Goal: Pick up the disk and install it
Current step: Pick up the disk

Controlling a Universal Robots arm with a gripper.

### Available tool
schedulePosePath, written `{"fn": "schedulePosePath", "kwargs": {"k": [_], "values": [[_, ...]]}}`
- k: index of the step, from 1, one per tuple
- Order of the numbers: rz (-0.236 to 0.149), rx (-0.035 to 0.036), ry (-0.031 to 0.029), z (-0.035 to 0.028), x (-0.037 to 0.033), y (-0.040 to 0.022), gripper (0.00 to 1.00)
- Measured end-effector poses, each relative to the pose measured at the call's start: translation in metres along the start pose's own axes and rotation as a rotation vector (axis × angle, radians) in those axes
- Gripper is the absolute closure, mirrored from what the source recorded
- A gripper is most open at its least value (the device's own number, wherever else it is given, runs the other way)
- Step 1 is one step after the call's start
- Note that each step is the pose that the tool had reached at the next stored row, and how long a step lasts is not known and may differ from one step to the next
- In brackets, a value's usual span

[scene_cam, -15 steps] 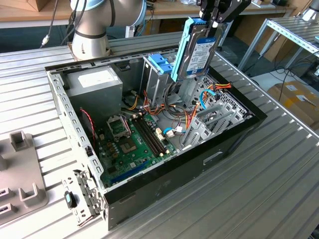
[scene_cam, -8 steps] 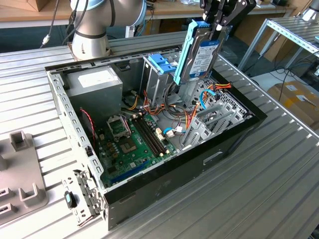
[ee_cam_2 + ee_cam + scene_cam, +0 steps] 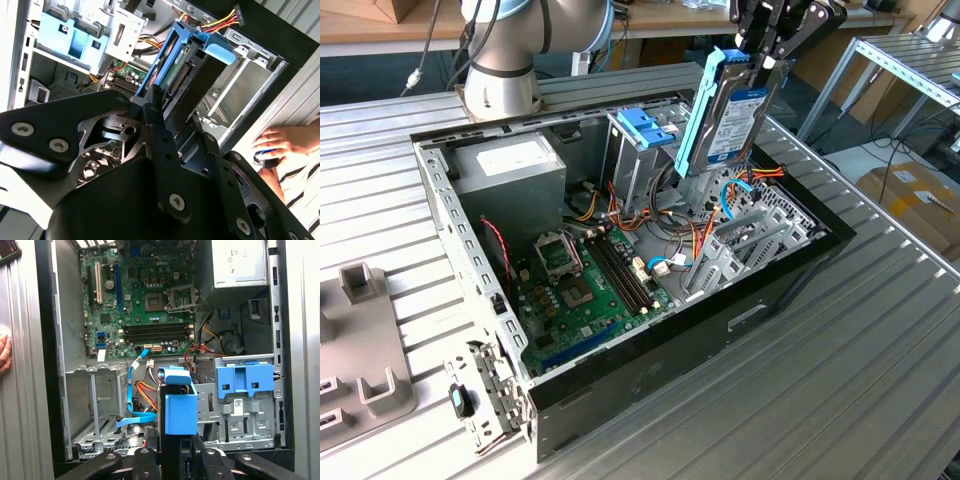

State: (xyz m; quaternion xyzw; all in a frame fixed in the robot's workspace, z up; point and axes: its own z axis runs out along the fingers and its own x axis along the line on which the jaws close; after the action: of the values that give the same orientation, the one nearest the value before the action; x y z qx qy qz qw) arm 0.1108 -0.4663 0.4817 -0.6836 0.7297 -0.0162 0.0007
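My gripper (image 3: 766, 55) is shut on the disk (image 3: 732, 112), a grey-black drive in a bright blue carrier frame. The disk hangs on edge, slightly tilted, above the back right part of the open computer case (image 3: 790, 275), over the grey drive bay (image 3: 740, 245). In the second wrist view the black fingers (image 3: 156, 107) clamp the disk (image 3: 172, 67) from both sides. In the first wrist view the disk (image 3: 180, 407) is seen end-on above the gripper (image 3: 175, 456), between the empty metal bay (image 3: 95, 407) and the cage with a blue bracket (image 3: 245, 381).
The case lies open on a ribbed metal table (image 3: 880, 370), with motherboard (image 3: 585, 285), power supply (image 3: 510, 165) and loose coloured cables (image 3: 745, 185) inside. A person's hand (image 3: 282, 142) rests outside the case wall. Grey fixtures (image 3: 360, 340) sit at the exterior view's left.
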Motion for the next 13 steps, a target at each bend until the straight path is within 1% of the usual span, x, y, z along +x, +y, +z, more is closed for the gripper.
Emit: {"fn": "schedulePosePath", "kwargs": {"k": [13], "values": [[0.0,0.0,0.0001,-0.0008,0.001,-0.0001,0.65]]}}
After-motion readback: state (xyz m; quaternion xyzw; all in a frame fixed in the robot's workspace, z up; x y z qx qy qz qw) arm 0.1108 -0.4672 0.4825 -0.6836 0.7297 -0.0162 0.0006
